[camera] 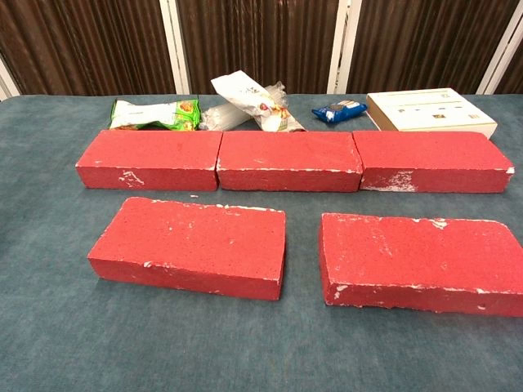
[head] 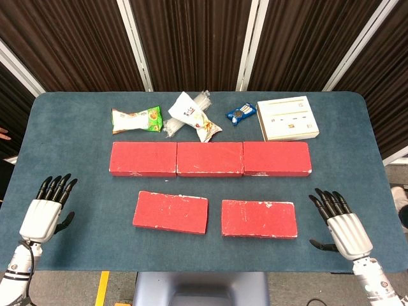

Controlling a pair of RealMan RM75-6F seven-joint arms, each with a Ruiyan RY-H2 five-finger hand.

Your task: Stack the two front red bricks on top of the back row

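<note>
Back row: three red bricks (head: 210, 159) lie end to end, touching, across the middle of the blue surface (head: 76, 191).
Front left brick (head: 170, 212): flat on the surface, just before the back row, slightly skewed, apart from it.
Front right brick (head: 259, 218): flat beside the first, a gap between them.
Left robot hand (head: 46, 209): hovers near the surface's left edge, fingers spread and extended, holding nothing, well apart from the bricks.
Right robot hand (head: 341, 223): near the right edge, fingers apart, empty.
Behind the row: green snack packet (head: 136, 119), white wrapper (head: 191, 115), small blue packet (head: 241, 113), perhaps biscuits, and a white box (head: 287, 118).
</note>
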